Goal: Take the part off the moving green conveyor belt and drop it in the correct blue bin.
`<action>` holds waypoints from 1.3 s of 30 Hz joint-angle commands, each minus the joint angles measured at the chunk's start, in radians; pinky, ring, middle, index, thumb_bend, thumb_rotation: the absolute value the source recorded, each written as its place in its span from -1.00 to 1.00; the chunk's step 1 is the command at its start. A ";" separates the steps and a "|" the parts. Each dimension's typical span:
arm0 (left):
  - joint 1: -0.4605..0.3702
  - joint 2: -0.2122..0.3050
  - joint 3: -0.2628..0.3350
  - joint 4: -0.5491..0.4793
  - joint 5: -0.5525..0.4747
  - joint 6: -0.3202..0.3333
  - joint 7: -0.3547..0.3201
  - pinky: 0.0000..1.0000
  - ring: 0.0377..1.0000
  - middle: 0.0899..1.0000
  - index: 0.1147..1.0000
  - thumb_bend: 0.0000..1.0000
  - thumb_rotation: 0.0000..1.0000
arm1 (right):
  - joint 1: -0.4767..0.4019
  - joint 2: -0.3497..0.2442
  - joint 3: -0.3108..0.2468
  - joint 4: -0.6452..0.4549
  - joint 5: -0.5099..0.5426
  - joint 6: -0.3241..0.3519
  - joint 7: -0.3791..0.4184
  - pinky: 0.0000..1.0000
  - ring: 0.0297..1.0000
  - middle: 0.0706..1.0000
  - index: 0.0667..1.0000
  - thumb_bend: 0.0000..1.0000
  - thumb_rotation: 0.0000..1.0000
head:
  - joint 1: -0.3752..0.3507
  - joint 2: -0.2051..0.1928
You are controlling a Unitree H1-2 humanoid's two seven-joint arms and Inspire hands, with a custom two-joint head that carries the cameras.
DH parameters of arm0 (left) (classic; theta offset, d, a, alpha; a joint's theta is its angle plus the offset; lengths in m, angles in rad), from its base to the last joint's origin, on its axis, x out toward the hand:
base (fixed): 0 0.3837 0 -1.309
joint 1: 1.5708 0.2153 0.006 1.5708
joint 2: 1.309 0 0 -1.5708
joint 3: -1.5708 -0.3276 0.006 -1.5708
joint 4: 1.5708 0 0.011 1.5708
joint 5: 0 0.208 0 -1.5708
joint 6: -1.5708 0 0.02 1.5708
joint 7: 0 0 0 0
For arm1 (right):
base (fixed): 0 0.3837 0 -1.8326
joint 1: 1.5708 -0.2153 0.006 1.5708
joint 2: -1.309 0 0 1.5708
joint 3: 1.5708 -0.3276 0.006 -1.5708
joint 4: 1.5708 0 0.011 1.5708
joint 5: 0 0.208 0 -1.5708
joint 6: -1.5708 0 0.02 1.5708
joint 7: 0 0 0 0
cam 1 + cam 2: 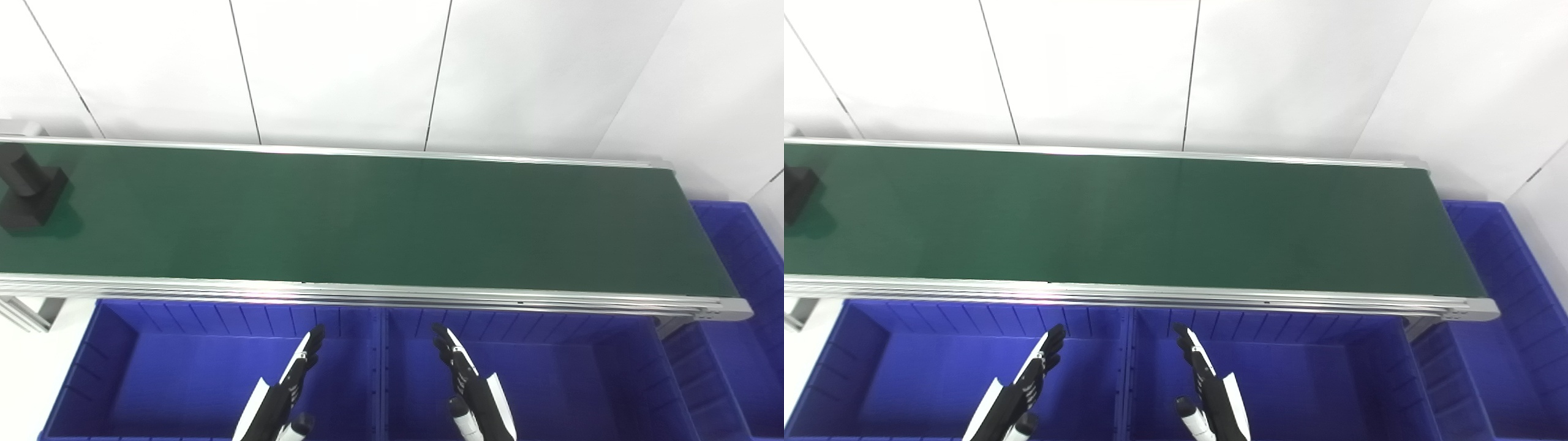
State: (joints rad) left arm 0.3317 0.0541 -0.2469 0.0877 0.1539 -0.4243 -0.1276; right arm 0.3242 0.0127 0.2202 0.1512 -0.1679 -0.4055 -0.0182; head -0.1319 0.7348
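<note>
Two robot hands wait low in the scene, palms facing each other. The left hand (288, 383) is empty, its fingers straight and held side by side, hovering over the left blue bin (122, 343). The right hand (468, 383) mirrors it, also empty with fingers extended, over the middle blue bin (582, 349). They appear parked just short of the conveyor's near rail, ready to reach forward once something arrives.

Beyond them the green conveyor belt (367, 214) runs across the whole width. One black part (27, 193), a blocky base with a cylinder rising from it, sits at the belt's far left end, well apart from both hands. A third blue bin (744, 257) stands past the belt's right end, probably to catch missed items.
</note>
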 commanded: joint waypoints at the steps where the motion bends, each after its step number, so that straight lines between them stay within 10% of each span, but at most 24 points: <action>1: -0.019 -0.008 -0.004 -0.011 0.009 -0.042 0.018 0.99 1.00 1.00 1.00 0.58 1.00 | -0.001 -0.001 0.004 -0.013 -0.001 -0.058 0.000 0.92 0.91 0.95 0.88 0.82 1.00 | 0.002 0.000; 39: -0.075 -0.004 -0.014 0.019 -0.018 -0.044 0.012 1.00 1.00 1.00 1.00 0.60 1.00 | -0.029 -0.014 0.013 -0.020 0.006 -0.063 -0.009 0.91 0.92 0.97 0.86 0.85 0.96 | -0.003 -0.016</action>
State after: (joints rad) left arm 0.2656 0.0503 -0.2555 0.1186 0.1395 -0.4250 -0.1236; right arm 0.2976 -0.0064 0.2301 0.1495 -0.1648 -0.4075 -0.0202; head -0.1350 0.7179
